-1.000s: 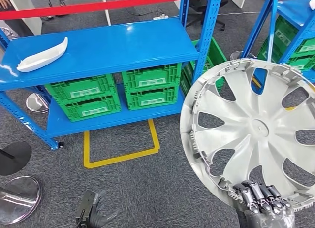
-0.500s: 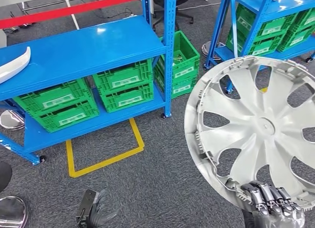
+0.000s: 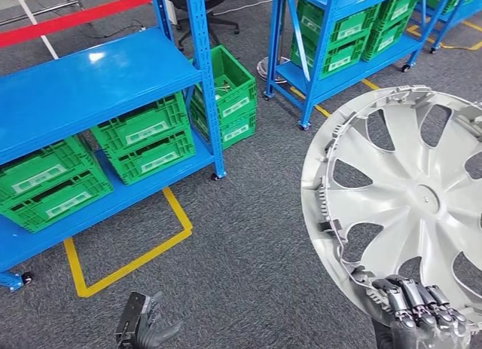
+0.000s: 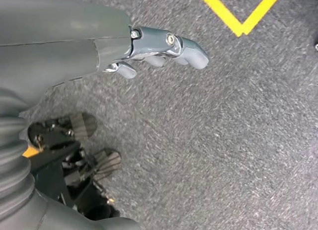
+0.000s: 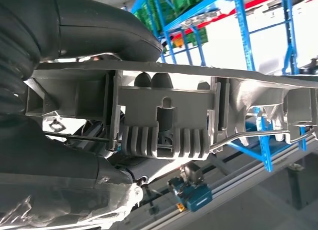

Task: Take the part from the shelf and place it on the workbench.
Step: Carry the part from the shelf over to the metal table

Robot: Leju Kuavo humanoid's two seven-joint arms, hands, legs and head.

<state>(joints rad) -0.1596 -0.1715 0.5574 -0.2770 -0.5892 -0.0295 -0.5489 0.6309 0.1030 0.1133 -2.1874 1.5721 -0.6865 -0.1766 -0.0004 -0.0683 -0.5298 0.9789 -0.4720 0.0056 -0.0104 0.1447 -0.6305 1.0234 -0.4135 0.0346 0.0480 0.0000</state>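
The part [image 3: 409, 206], a silver wheel cover with curved spokes and open slots, is held up off the grey carpet [image 3: 250, 243] on the robot's right side, tilted so its inner face looks toward the head camera. The right hand [image 3: 418, 311] grips it at the lower rim, dark fingers [image 3: 420, 300] curled over the edge while the rest of the disc rises above and to both sides of the hand. In the right wrist view the rim's clips and wire ring [image 5: 165, 125] sit right against the hand [image 5: 56, 106], which closes around them. The left hand [image 3: 139, 330] hangs low over the carpet, holding nothing, its fingers [image 4: 169, 48] slightly curled and close together in the left wrist view. On the lower board of the near blue shelf [image 3: 85, 85] stand green crates [image 3: 144, 138], stacked in twos; what they hold cannot be made out. Another green crate stack [image 3: 227, 96] sits on the floor just beside the shelf's front post, with small items inside the top one too unclear to name. A second blue shelf [image 3: 318, 62] farther back carries more green crates [image 3: 341, 40]. Yellow tape [image 3: 136, 247] marks the carpet by the near shelf.
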